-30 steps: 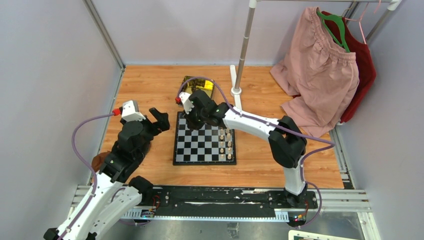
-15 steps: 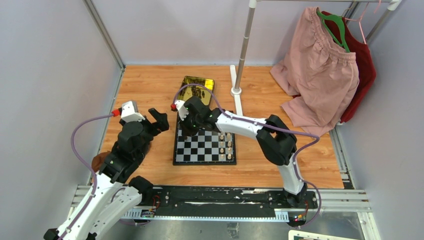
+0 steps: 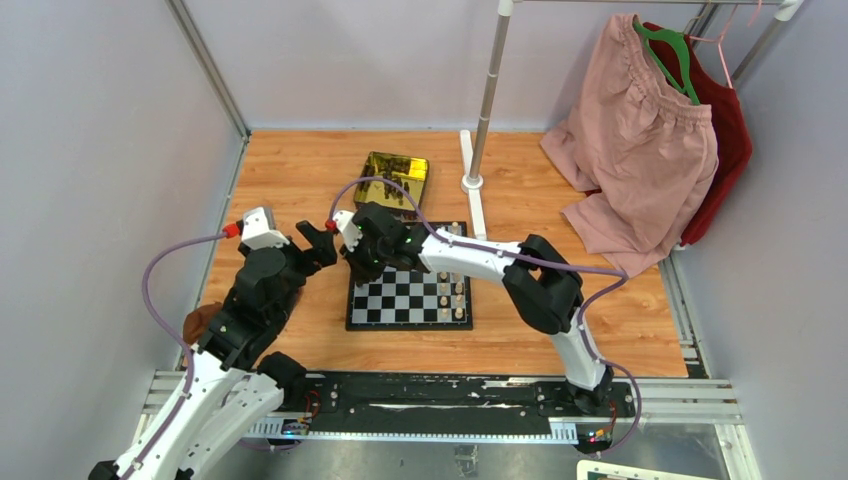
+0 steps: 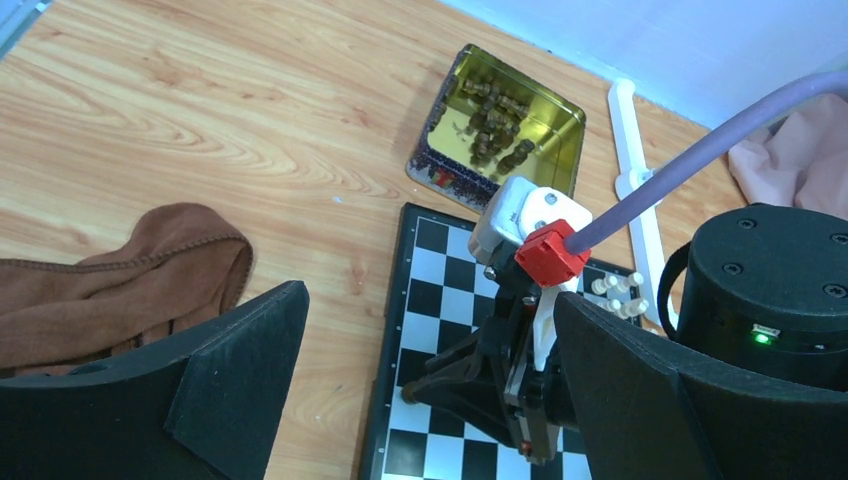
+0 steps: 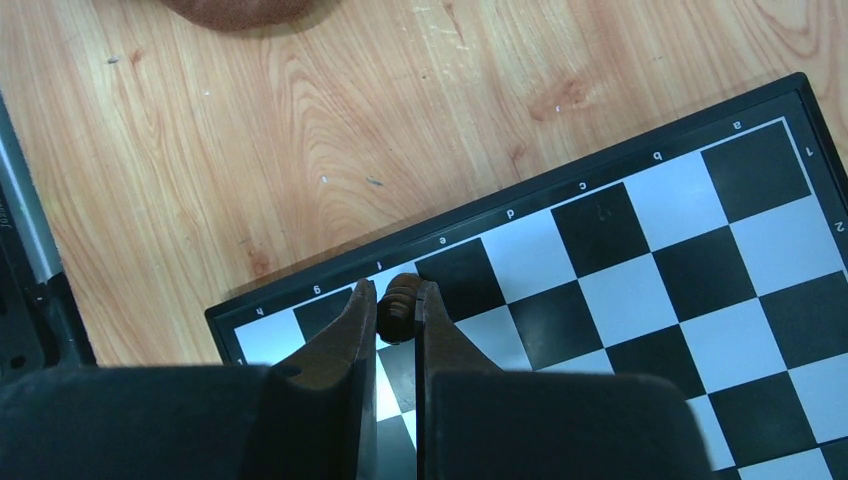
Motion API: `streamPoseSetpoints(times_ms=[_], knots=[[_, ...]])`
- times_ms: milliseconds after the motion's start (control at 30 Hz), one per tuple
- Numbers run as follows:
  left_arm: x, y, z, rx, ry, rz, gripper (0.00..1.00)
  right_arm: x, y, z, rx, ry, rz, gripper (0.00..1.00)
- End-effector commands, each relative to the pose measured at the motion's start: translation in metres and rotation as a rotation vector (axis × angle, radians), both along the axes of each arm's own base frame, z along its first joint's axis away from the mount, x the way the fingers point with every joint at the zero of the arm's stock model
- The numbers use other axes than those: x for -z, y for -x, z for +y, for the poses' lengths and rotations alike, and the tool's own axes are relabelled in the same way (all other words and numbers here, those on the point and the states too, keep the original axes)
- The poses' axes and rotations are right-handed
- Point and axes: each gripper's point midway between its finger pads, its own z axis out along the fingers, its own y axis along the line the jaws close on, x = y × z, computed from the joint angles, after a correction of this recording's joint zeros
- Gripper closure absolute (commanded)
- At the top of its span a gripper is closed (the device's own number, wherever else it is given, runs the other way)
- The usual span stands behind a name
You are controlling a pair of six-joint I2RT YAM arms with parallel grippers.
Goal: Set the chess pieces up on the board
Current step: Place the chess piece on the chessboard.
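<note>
Wooden tabletop inside grey walls carries the board (image 3: 385, 305) at its middle, with a clothes rail and hung pink shorts (image 3: 640, 130) far right. The right gripper (image 5: 397, 292) reaches across to the board's left edge and pinches a dark chess piece (image 5: 400, 305) between narrowed fingers. Seen from the wrist, the piece hangs top-up, its long axis pointing down at the squares of the outermost row beside the lettered rim, so the placing looks like a plain descent, with no sideways travel.

Cream chess pieces (image 3: 452, 285) stand in two columns along the board's right side, well apart from this spot. More dark pieces lie in the gold tin (image 4: 545, 110) just beyond the far edge. The left gripper (image 3: 318, 243) hovers wide open and empty near the right wrist, the only thing likely to crowd the drop. A brown cloth (image 4: 120, 270) lies off to the left.
</note>
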Motion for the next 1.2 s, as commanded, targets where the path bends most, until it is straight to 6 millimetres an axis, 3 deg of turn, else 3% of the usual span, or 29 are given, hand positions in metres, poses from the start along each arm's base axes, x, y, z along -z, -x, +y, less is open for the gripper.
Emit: streamPoseSetpoints(times_ms=[0,300,533,833,933,1167], knots=[[0.001,0.003,0.003,-0.014,0.004,-0.009,0.0,0.005,-0.007,0.006,-0.01,0.034,-0.058,1.0],[0.004,0.006,0.004,-0.01,0.011,-0.011,0.0,0.011,-0.025,0.004,0.009,0.073,-0.131,1.0],[0.005,0.004,0.003,-0.01,0.007,-0.008,0.0,0.016,-0.024,0.003,0.003,0.075,-0.111,0.99],[0.003,0.002,0.001,-0.006,0.009,-0.008,0.0,0.007,-0.019,-0.004,0.005,0.073,-0.109,0.59],[0.002,0.001,0.0,-0.005,0.013,-0.009,0.0,-0.004,-0.021,-0.002,0.007,0.059,-0.119,0.54],[-0.007,0.001,0.002,-0.014,0.018,-0.027,0.0,-0.036,-0.026,0.004,0.018,0.013,-0.153,0.53]])
